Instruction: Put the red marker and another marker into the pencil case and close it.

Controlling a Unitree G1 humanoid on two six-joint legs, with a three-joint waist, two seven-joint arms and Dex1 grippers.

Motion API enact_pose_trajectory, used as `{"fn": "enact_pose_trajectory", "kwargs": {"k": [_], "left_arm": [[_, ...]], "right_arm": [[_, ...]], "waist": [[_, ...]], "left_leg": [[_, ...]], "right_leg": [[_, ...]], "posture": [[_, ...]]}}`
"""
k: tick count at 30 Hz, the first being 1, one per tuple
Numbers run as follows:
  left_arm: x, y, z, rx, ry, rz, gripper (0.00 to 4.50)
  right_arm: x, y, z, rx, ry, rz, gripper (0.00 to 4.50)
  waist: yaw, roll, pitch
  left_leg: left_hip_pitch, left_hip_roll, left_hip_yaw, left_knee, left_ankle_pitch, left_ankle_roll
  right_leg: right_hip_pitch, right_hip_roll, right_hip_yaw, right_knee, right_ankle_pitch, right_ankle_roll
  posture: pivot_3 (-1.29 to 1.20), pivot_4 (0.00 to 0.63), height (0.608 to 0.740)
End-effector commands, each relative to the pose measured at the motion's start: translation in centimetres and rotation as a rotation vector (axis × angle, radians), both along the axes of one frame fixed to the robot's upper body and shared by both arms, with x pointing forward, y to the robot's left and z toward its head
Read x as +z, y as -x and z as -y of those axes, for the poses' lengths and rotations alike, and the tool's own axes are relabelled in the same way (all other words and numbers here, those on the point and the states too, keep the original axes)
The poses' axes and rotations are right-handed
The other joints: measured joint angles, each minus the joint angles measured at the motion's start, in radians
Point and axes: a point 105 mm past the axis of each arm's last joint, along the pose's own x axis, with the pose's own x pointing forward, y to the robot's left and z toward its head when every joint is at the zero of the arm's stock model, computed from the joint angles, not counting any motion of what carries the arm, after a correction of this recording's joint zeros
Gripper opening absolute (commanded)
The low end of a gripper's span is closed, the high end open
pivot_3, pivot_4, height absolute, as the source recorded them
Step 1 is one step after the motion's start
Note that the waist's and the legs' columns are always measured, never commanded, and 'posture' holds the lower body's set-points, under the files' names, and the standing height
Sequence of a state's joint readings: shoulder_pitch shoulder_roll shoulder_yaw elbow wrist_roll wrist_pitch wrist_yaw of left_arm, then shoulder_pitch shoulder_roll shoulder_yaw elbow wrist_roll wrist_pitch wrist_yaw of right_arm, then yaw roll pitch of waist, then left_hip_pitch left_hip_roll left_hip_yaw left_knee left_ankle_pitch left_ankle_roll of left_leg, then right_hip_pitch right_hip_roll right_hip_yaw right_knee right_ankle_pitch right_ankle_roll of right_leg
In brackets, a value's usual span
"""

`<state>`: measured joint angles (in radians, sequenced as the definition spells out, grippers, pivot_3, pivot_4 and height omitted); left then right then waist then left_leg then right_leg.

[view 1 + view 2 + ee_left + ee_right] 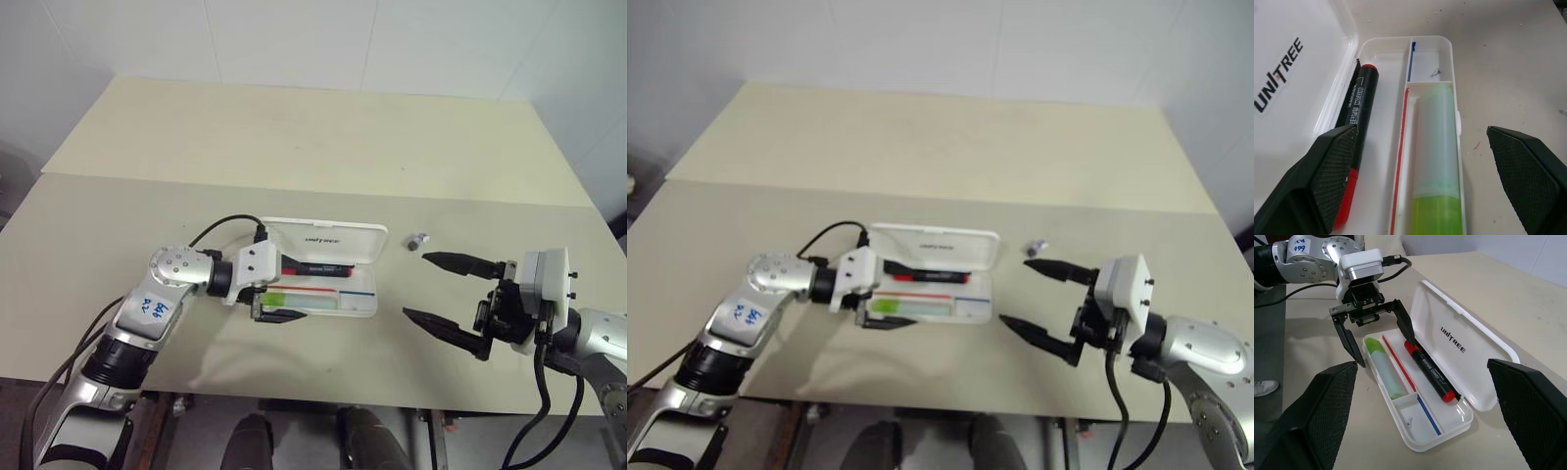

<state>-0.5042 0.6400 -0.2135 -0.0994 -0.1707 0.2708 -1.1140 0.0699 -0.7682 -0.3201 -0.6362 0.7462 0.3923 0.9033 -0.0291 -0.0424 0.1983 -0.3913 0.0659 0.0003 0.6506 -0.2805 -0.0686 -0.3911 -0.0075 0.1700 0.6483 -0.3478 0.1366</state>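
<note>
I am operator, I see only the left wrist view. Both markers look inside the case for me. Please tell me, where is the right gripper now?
Observer: The right gripper hovers over the table, apart from the pencil case, on the end away from the left arm. Its fingers are wide open and hold nothing.
Operator: Is the lid fully open?
Observer: Yes, the lid leans back, away from the robot, in the right wrist view.
Operator: Does my left gripper touch a marker?
Observer: No. The left gripper stands open astride the case end, one finger outside the light green marker, the other at the red marker.
Operator: Is anything loose nearby?
Observer: A small grey bit lies on the table beyond the right gripper.
</note>
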Motion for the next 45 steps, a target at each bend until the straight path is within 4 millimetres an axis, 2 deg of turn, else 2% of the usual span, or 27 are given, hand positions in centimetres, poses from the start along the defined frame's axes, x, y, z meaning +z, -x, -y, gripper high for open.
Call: {"fn": "enact_pose_trajectory", "kwargs": {"k": [1,7,10,12,15,18,21,25,29,32,38,45], "left_arm": [[0.6,-0.4,0.1,0.021,0.005,0.068,4.47],[1.1,-0.2,0.6,-0.012,0.022,0.104,4.47],[3.1,1.6,1.7,-0.108,0.138,0.092,4.47],[5.1,2.7,1.9,-0.163,0.269,0.1,4.47],[7.5,4.5,0.7,-0.25,0.438,0.122,4.47],[7.3,4.3,-1.4,-0.196,0.428,0.115,4.47],[7.6,4.0,-3.7,-0.159,0.444,0.119,4.47],[8.2,3.1,-5.0,-0.114,0.44,0.223,4.47],[9.1,4.0,-6.3,-0.165,0.524,0.215,4.47],[9.1,4.3,-7.3,-0.177,0.526,0.205,4.47],[10.4,5.2,-8.1,-0.23,0.599,0.176,4.47],[10.7,5.8,-9.1,-0.212,0.599,0.133,4.47]], "right_arm": [[0.5,0.1,-0.3,0.013,-0.01,0.034,4.5],[0.5,0.1,-0.6,0.019,-0.017,0.034,4.5],[0.4,0.1,-0.5,0.015,-0.015,0.032,4.5],[0.3,0.0,-0.3,0.003,-0.01,0.028,4.5],[0.1,-0.4,0.4,-0.034,-0.001,0.019,4.5],[-0.3,-1.4,1.5,-0.094,0.012,0.017,4.5],[-0.7,-2.9,2.8,-0.164,0.03,0.029,4.5],[-1.7,-6.1,4.5,-0.294,0.049,0.062,4.5],[-2.5,-9.6,5.4,-0.392,0.054,0.081,4.5],[-3.1,-11.6,5.3,-0.408,0.046,0.076,4.5],[-5.1,-15.4,5.5,-0.428,0.013,-0.041,4.5],[-7.1,-17.4,5.2,-0.369,0.008,-0.173,4.5]], "waist": [[0.0,0.0,0.0],[0.0,0.0,0.0],[0.0,0.0,0.0],[0.0,0.0,0.0],[-0.002,0.0,0.0],[-0.007,0.0,0.0],[-0.007,0.0,0.0],[-0.012,0.0,0.0],[-0.024,0.0,0.0],[-0.031,0.0,0.0],[-0.048,0.001,0.001],[-0.061,0.002,0.001]], "left_leg": [[0.0,0.0,0.0,0.0,0.0,0.0],[0.0,0.0,0.0,0.001,0.0,0.0],[0.0,0.0,0.0,0.001,0.0,0.0],[0.0,0.0,0.0,0.001,0.0,0.0],[0.0,0.0,0.0,0.001,0.0,0.0],[0.002,0.0,0.0,0.001,0.0,0.0],[0.003,0.0,0.0,0.001,0.002,0.001],[0.003,-0.001,0.001,0.004,0.002,0.001],[0.002,-0.001,0.001,0.004,0.002,0.001],[0.002,-0.001,0.001,0.002,0.002,0.001],[0.002,0.0,0.001,-0.001,0.002,0.001],[0.003,0.0,0.001,-0.001,0.002,0.001]], "right_leg": [[0.0,0.0,0.0,0.0,0.0,0.0],[0.0,0.0,0.0,0.001,0.0,0.0],[0.0,0.0,0.0,0.001,0.0,0.0],[0.0,0.0,0.0,0.001,0.0,0.0],[0.0,0.0,0.0,0.002,0.0,0.0],[0.0,0.0,0.0,0.004,0.0,0.0],[0.001,0.0,0.0,0.005,0.0,0.0],[0.002,0.0,0.001,0.004,0.002,0.0],[0.001,0.0,0.001,0.005,0.002,0.0],[0.0,0.0,0.001,0.005,0.002,0.0],[-0.002,0.0,0.0,0.005,0.001,-0.001],[-0.001,-0.001,0.0,0.006,0.001,-0.001]], "posture": [[0.0,0.15,0.74],[0.0,0.15,0.74],[0.0,0.15,0.74],[0.0,0.15,0.74],[0.0,0.15,0.74],[0.0,0.15,0.74],[0.0,0.15,0.74],[0.0,0.15,0.74],[0.0,0.15,0.74],[0.0,0.15,0.74],[0.0,0.15,0.74],[0.0,0.15,0.74]]}}
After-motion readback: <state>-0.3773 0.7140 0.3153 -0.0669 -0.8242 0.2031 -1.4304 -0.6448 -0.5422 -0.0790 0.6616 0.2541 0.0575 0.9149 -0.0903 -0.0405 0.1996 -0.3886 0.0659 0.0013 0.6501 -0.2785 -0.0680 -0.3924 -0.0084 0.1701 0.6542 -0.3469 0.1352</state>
